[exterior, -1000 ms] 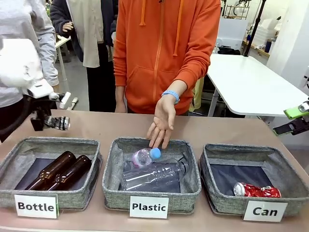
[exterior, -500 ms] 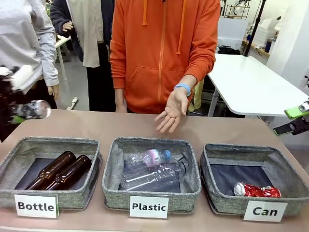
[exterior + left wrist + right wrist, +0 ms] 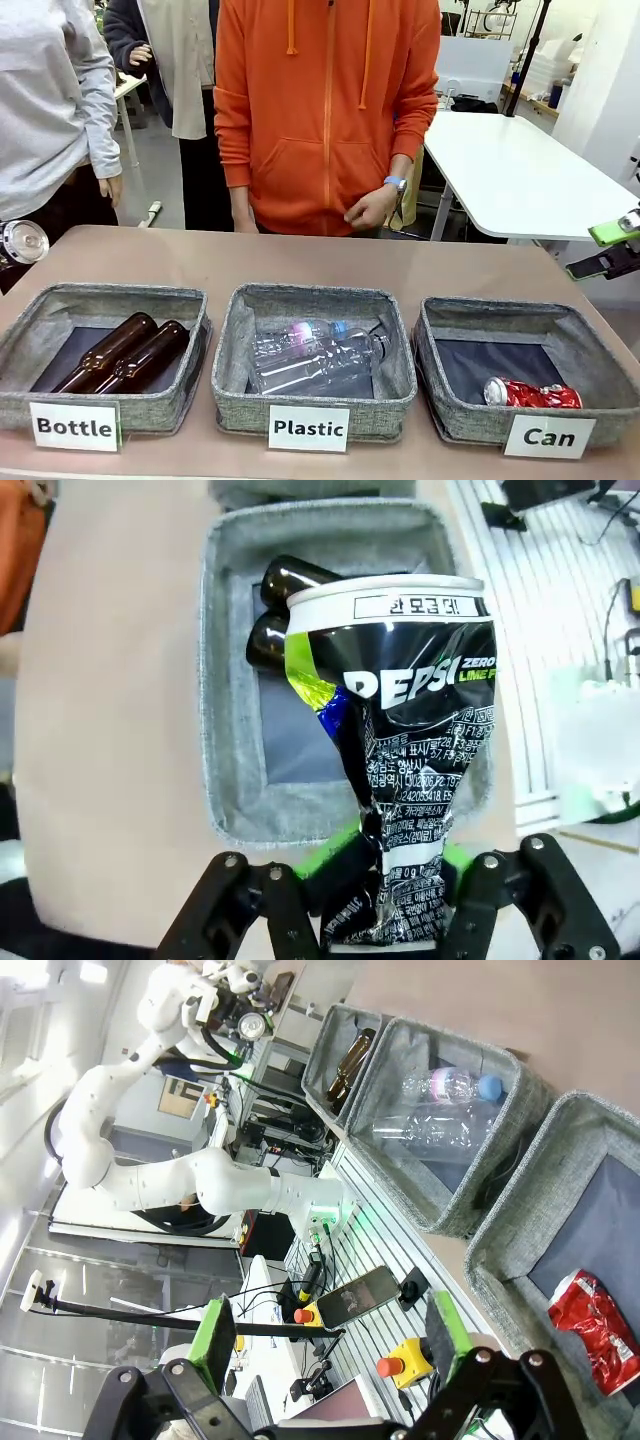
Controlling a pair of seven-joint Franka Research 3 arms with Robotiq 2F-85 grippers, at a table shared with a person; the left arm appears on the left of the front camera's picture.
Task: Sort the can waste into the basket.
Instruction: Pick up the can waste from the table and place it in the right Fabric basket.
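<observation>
My left jaws [image 3: 385,900] are clamped on the crumpled waist of the silver-and-black can [image 3: 400,750], its top rim pointing away from me. I judge the squeezed middle is the only part narrow enough to pinch firmly. Below the can lies the "Bottle" basket [image 3: 225,680] with two brown bottles [image 3: 275,610] inside, so I am over the wrong bin and must carry across the counter [image 3: 300,262] to the far right. From the front, the can's round end [image 3: 22,241] shows at the left edge. My right jaws [image 3: 330,1345] stand wide apart and hold nothing, parked off to the side. Beyond them sits the "Can" basket [image 3: 440,322] with the red can [image 3: 532,394] already lying in its near corner. The middle "Plastic" basket [image 3: 232,335] holds clear bottles [image 3: 315,360]. Farther off, a person's hand [image 3: 370,210] rests back by the counter's far edge, out of my path.
</observation>
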